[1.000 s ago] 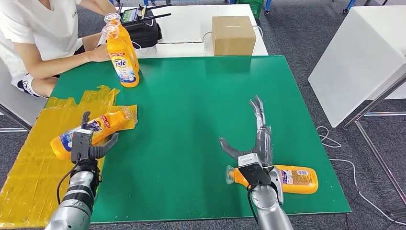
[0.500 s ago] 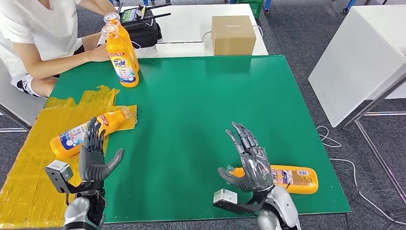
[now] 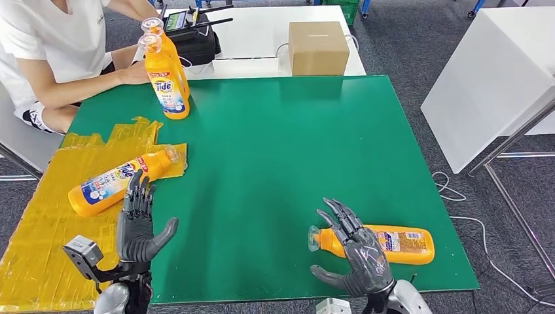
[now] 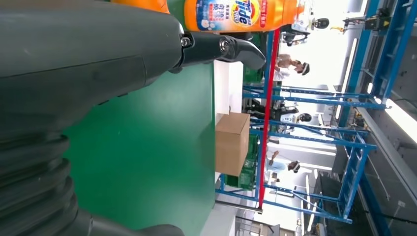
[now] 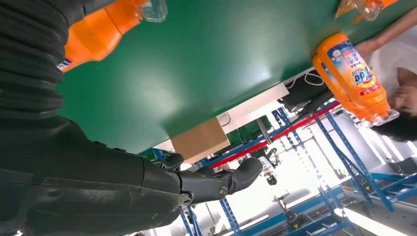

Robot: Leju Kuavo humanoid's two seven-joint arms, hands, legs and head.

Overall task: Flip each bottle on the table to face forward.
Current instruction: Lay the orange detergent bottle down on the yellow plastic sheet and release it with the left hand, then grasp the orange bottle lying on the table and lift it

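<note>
An orange Tide bottle [image 3: 386, 243] lies on its side at the green table's near right, cap pointing left; it is also in the right wrist view [image 5: 93, 37]. My right hand [image 3: 358, 258] is raised just in front of it, fingers spread, holding nothing. A second orange bottle [image 3: 118, 182] lies on yellow plastic sheeting [image 3: 39, 216] at the left, its label up, and shows in the left wrist view [image 4: 236, 14]. My left hand [image 3: 139, 222] hovers near its middle, fingers apart and empty. Two upright Tide bottles [image 3: 166, 77] stand at the far left.
A person in a white shirt [image 3: 55, 46] sits at the far left corner, a hand beside the upright bottles. A cardboard box [image 3: 318, 47] and a black bag [image 3: 193, 39] sit on the white table behind. A white table [image 3: 491, 72] stands to the right.
Both hands have pulled back toward me and turned palm-down with fingers spread. The right hand has come down by the near bottle, the left away from the bottle on the sheeting. Bottles have not moved.
</note>
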